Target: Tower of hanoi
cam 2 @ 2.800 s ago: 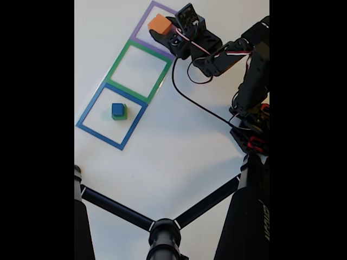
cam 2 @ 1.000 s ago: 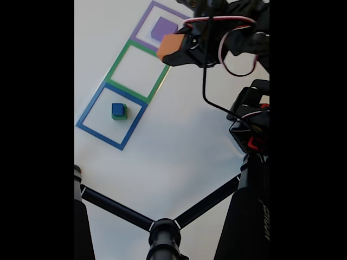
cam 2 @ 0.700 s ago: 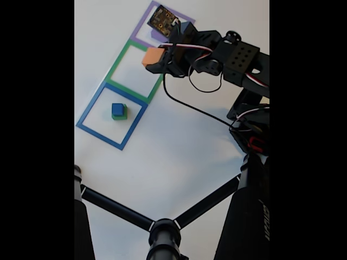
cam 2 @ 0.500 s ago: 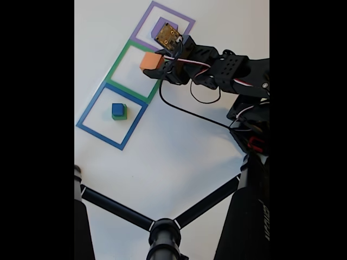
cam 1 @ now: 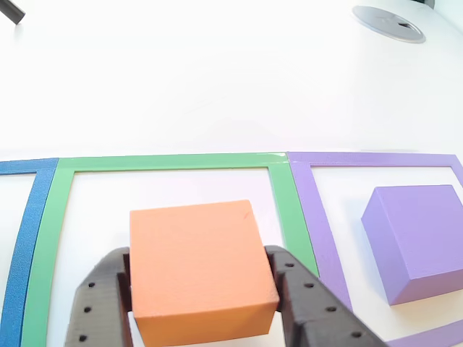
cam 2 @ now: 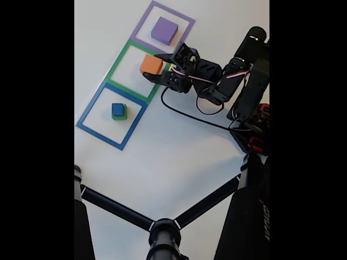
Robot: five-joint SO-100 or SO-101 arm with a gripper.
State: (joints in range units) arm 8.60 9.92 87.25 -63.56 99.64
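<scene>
Holding an orange cube between closed fingers, gripper low inside the green square on the white bench, purple cube in the adjacent purple square, blue-on-green stack well apart.

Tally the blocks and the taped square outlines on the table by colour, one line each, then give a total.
Orange block: 1
Purple block: 1
Blue block: 1
Green block: 1, under the blue one
Purple outline: 1
Green outline: 1
Blue outline: 1
Total: 7 (4 blocks, 3 outlines)
</scene>
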